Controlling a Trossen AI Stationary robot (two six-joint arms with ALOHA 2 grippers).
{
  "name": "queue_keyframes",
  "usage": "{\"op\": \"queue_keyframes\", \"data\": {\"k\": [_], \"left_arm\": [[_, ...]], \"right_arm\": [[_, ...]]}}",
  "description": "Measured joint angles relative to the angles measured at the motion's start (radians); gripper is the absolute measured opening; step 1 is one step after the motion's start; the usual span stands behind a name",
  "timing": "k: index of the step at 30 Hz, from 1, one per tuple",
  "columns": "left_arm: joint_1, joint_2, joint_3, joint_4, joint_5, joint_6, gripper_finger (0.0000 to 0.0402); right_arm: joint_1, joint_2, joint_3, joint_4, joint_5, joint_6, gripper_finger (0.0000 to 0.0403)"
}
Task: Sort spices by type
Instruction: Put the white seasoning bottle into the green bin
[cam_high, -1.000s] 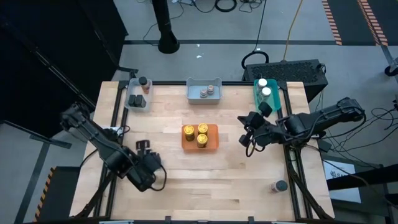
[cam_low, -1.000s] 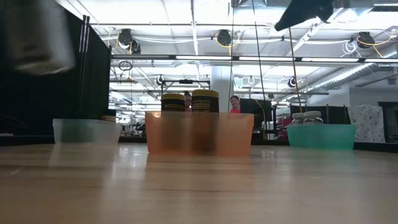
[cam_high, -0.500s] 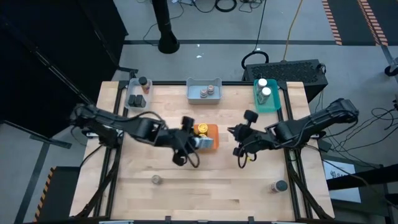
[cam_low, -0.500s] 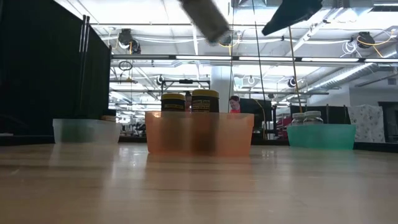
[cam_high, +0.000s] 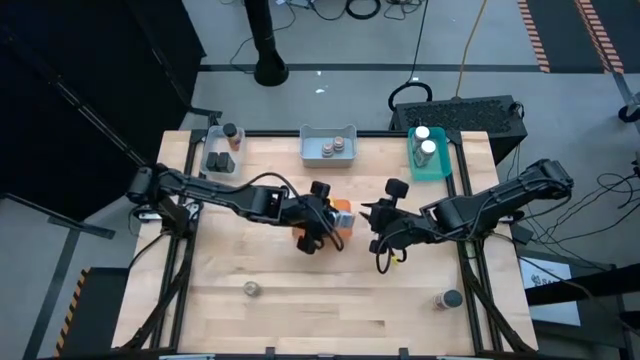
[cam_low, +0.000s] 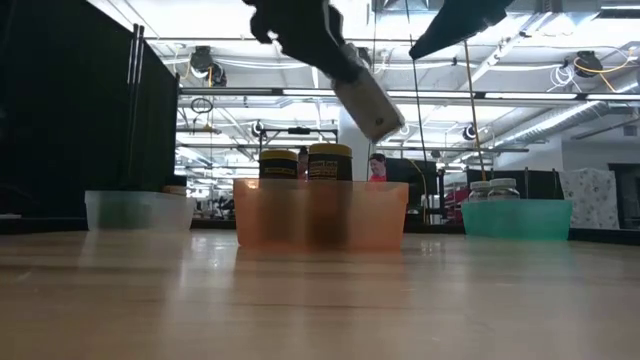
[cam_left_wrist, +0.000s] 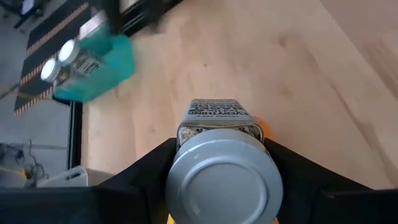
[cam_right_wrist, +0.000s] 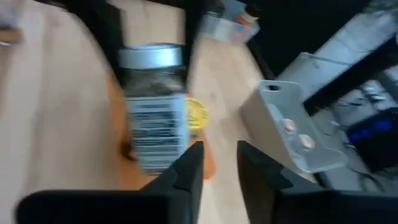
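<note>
My left gripper (cam_high: 325, 215) hangs over the orange tray (cam_high: 343, 208), shut on a grey-lidded spice jar (cam_low: 368, 103) with a pale label. Yellow-lidded jars (cam_low: 305, 160) stand in that tray. My right gripper (cam_high: 378, 228) hovers just right of the tray, its fingers (cam_right_wrist: 186, 174) slightly open and holding nothing, facing the held jar (cam_right_wrist: 152, 118). Two loose jars stand upright on the table, one near-left (cam_high: 252, 289) and one near-right (cam_high: 447, 299). My left gripper pinches the jar at its lid end (cam_left_wrist: 221, 180) between the two fingers (cam_left_wrist: 149, 168). The jar lies along the fingers, with its base pointing away from the wrist. It is lifted clear and tilted, slanting down above the orange tray.
A clear tray (cam_high: 222, 155) with dark-lidded jars sits at the far left. A blue-grey tray (cam_high: 328, 147) with jars stands at the far middle, and a teal tray (cam_high: 430, 153) with white-lidded jars at the far right. Bare wood lies along the near side.
My left gripper has swung from the near-left part of the table toward the centre and up, carrying the grey-lidded jar until it is over the orange tray. My right gripper has drifted toward the table's left, closer to the orange tray.
</note>
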Motion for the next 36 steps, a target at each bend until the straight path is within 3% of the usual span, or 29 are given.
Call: {"op": "queue_keyframes", "data": {"k": [8,12,16,30,33,36], "left_arm": [[0.004,-0.007,-0.009,0.118,-0.008,-0.009,0.0207],[0.005,-0.008,-0.009,0.149,-0.008,0.015,0.0207],[0.004,-0.008,-0.009,0.169,-0.006,0.013,0.0207],[-0.052,-0.008,-0.009,0.247,-0.005,-0.039,0.0207],[-0.06,-0.008,-0.009,0.255,-0.008,-0.041,0.0207],[-0.063,-0.008,-0.009,0.262,-0.011,-0.046,0.0207]], "right_arm": [[-0.001,0.009,0.001,0.061,-0.16,0.004,0.0208],[-0.001,0.009,0.001,0.062,-0.158,0.029,0.0264],[-0.003,0.009,0.001,0.06,-0.157,0.046,0.0293],[-0.004,0.02,0.002,0.059,-0.162,0.003,0.0282],[0.002,0.023,0.001,0.05,-0.165,0.008,0.025],[0.007,0.022,0.002,0.042,-0.166,0.019,0.0186]]}}
